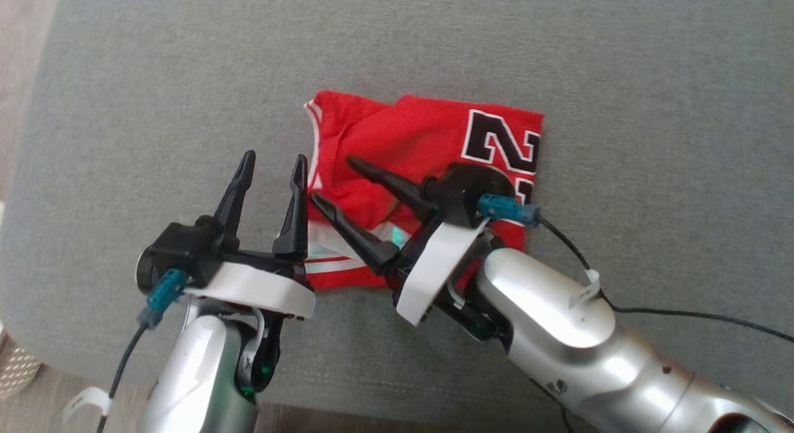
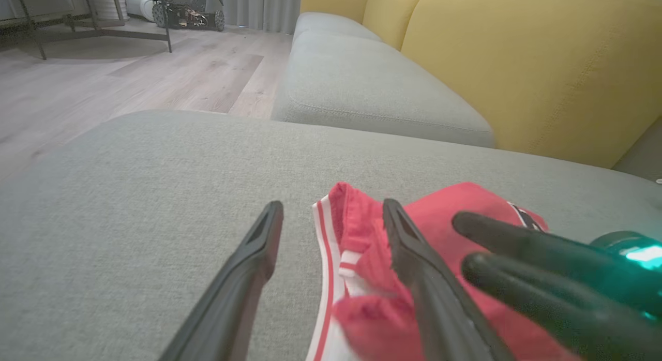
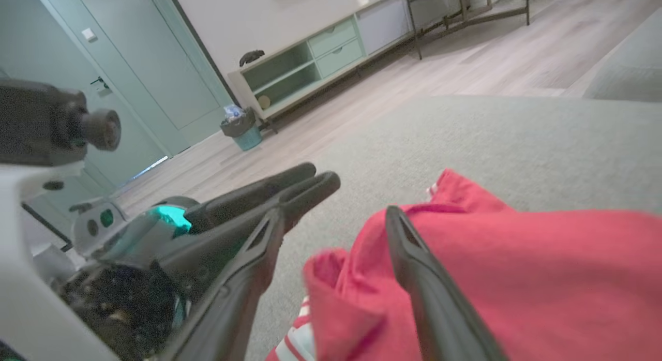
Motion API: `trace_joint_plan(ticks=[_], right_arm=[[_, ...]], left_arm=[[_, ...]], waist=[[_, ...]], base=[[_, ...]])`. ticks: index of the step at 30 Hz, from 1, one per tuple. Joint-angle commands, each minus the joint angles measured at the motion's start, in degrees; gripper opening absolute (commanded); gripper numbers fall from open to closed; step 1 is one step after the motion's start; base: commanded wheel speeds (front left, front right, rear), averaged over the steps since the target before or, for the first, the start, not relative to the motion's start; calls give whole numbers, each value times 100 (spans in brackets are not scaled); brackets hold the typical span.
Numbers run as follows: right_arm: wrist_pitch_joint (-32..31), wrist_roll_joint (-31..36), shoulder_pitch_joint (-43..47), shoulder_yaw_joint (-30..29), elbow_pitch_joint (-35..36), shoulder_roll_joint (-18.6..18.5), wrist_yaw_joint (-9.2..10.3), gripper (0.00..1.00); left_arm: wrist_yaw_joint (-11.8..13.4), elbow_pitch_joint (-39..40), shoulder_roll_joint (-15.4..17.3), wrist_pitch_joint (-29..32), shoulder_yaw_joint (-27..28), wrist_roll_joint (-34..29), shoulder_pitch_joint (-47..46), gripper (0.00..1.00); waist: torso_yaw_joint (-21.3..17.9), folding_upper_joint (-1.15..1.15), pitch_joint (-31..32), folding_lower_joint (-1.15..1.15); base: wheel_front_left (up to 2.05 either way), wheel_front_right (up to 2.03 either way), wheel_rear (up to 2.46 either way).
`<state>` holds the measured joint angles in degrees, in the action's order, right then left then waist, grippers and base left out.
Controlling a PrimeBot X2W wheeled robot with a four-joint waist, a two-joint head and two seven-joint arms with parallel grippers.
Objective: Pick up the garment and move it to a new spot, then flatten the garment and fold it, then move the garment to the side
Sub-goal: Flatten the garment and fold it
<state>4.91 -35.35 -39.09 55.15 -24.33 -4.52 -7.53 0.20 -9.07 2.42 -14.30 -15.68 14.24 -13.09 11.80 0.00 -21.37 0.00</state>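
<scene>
Left gripper (image 1: 275,157) and right gripper (image 1: 333,179) gape empty at the folded garment (image 1: 403,141). Head view shows its black print (image 1: 499,144); left wrist view, a yellow backrest (image 2: 517,66).

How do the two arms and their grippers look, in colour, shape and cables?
Both arms look alike. The left gripper and right gripper each have two long, black, pointed fingers on a black base with a curved white band. A teal plug sits on each base, with a thin black cable leaving it. The forearms are rounded, glossy silver.
</scene>
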Motion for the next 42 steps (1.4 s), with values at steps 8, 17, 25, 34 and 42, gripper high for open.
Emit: trace_joint_plan(ticks=[8,17,25,34,42], right_arm=[[609,294,232,-975,674,62,4,100],[536,1026,1213,-2910,1376,-373,4,100],[148,1661,2433,-4570,2040,-484,4,100],[-266,2022,3457,-5123,2594,-405,4,100],[-520,2149,3914,-5190,2917,-327,4,100]], left_arm=[[0,154,54,-70,404,-183,-29,100],[24,263,164,-70,624,-273,97,100],[69,341,301,-70,794,-267,363,100],[102,436,448,15,801,-239,876,100],[154,583,532,164,771,-224,1178,100]], waist=[[-466,0,306,0],[-747,0,555,0],[-907,0,879,0],[-973,0,1435,0],[-983,0,1726,0]], base=[[0,0,0],[0,0,0],[0,0,0],[0,0,0],[0,0,0]])
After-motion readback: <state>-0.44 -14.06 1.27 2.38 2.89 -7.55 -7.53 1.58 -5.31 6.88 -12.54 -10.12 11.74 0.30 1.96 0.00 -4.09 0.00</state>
